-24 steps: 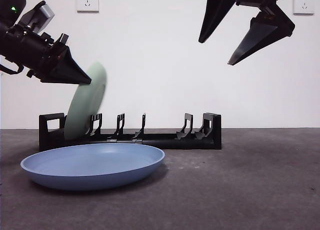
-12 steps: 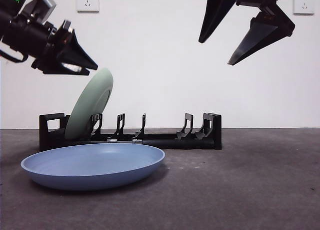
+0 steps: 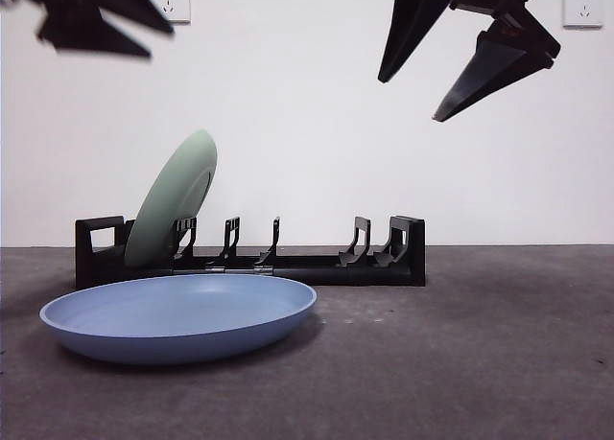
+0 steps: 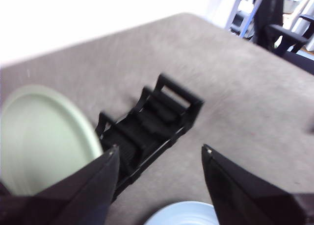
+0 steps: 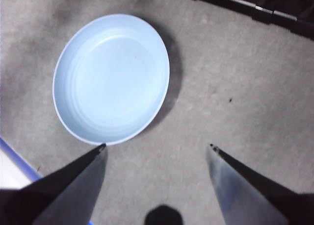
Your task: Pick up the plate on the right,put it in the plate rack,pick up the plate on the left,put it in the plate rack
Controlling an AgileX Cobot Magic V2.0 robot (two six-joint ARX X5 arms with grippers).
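Since the green plate [image 3: 173,202] only leans in the plate rack [image 3: 288,258], a careless pass could topple it; both the left gripper [image 4: 159,154] and the right gripper [image 5: 157,147] hang spread, empty, above the table.

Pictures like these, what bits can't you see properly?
- Front view: the pale green round plate has its bottom edge hidden in the long low black plastic plate rack.
- Front view: the left gripper is blurred and cut off by the top edge.
- Left wrist view: the wide shallow blue plate is cut off by the bottom edge.
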